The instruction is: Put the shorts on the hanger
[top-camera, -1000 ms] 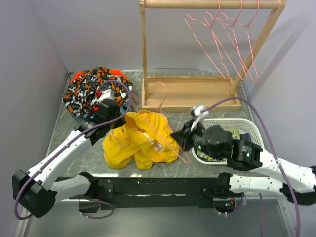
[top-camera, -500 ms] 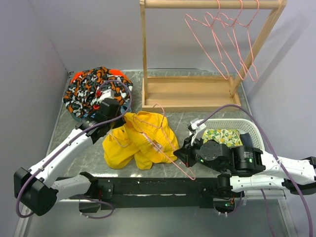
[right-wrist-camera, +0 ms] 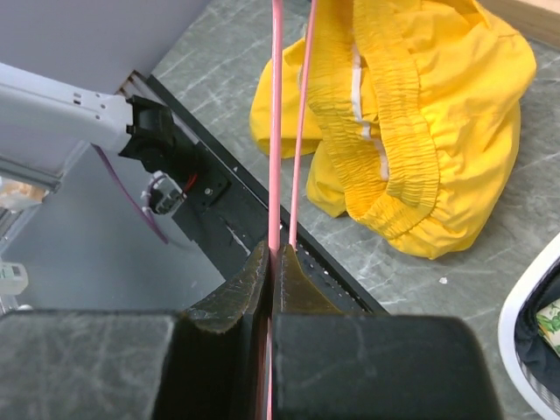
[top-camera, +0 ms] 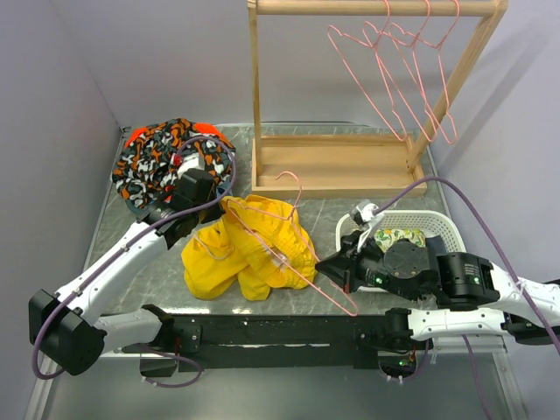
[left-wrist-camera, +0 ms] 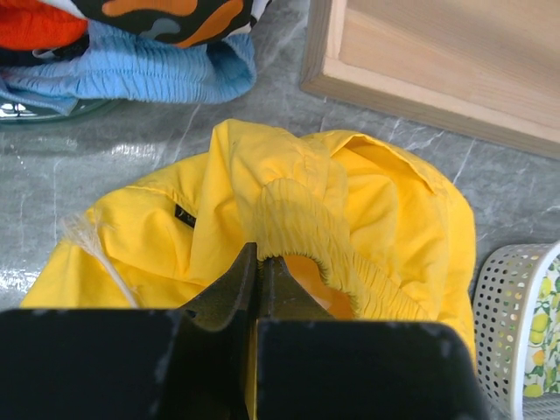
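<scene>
The bright yellow shorts point(top-camera: 249, 249) lie crumpled on the grey table in front of the wooden rack. My left gripper point(top-camera: 208, 208) is shut on their elastic waistband point(left-wrist-camera: 289, 219) at the shorts' back left edge. My right gripper point(top-camera: 328, 267) is shut on a thin pink wire hanger point(top-camera: 284, 254), which slants over the shorts with its hook point(top-camera: 291, 179) near the rack base. In the right wrist view the pink wire point(right-wrist-camera: 275, 131) runs up from between the closed jaws, beside the shorts point(right-wrist-camera: 411, 131).
A patterned black, orange and white garment point(top-camera: 166, 162) lies at the back left. A wooden rack point(top-camera: 337, 166) holds several more pink hangers point(top-camera: 398, 70). A white perforated basket point(top-camera: 437, 227) with lemon-print cloth sits under my right arm.
My right gripper has carried the hanger forward and rightward, tilting it so its hook moves away from the rack base. My left gripper has shifted slightly back, still holding the waistband.
</scene>
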You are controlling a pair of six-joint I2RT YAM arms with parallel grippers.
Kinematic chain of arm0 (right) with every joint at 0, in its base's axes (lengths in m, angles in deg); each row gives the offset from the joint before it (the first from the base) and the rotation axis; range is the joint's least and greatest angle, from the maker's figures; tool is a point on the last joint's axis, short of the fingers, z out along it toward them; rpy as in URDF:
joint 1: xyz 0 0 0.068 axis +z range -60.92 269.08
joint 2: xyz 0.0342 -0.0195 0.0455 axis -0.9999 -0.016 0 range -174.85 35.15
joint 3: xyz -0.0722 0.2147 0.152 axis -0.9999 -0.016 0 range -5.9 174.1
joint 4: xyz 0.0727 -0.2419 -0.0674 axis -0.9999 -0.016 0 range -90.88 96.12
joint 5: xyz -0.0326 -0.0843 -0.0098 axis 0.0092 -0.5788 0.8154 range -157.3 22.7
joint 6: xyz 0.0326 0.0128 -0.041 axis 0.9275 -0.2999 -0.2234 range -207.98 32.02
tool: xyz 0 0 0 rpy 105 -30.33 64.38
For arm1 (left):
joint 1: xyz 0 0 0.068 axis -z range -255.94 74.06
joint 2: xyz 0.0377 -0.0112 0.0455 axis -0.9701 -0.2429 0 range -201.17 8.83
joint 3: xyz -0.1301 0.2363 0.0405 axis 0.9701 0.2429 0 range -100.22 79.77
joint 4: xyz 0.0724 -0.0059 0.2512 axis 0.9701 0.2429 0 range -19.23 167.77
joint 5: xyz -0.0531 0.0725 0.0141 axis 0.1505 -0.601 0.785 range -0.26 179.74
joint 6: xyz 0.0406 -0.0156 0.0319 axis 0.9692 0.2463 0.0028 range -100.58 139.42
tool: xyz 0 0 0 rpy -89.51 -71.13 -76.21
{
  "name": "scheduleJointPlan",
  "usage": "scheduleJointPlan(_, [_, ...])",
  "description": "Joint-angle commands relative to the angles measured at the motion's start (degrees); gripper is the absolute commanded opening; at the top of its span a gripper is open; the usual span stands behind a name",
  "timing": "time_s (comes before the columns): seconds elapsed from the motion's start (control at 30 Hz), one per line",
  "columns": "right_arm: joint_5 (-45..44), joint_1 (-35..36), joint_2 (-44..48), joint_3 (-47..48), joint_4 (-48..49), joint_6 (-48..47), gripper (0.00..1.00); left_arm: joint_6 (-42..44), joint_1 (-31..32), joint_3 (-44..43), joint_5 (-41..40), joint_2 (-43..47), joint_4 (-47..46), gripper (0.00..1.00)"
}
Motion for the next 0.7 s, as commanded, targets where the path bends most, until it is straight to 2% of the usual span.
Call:
scheduleJointPlan(0.0, [0.4, 0.4, -2.5, 1.0, 0.2, -0.9, 0.0, -0.3, -0.1, -3.6, 0.1, 0.5, -0.9, 0.01])
scheduleJointPlan(0.17, [-2.9, 0.3, -2.7, -0.1, 0.6, 0.1, 0.0, -0.3, -0.2, -3.1, 0.5, 2.5, -0.3, 0.01])
scheduleJointPlan(0.4, [-4.6, 0.4, -6.7, -3.5, 7.2, -2.0, 0.0, 2.3, 0.5, -3.2, 5.1, 5.3, 1.0, 0.01])
scheduleJointPlan(0.5, [-4.9, 0.3, -5.3, -7.9, 15.6, -5.3, 0.0, 2.6, 4.0, -4.1, 4.6, 7.0, 2.8, 0.01])
scheduleJointPlan(0.63, [-4.3, -0.6, -3.1, -14.5, 27.2, -10.7, 0.0, 0.7, 15.6, -6.2, -1.8, 7.2, 7.1, 0.01])
scheduleJointPlan(0.67, [-3.6, -0.9, -2.8, -15.9, 32.0, -11.4, 0.0, -0.1, 16.8, -6.5, -2.8, 7.0, 7.7, 0.02])
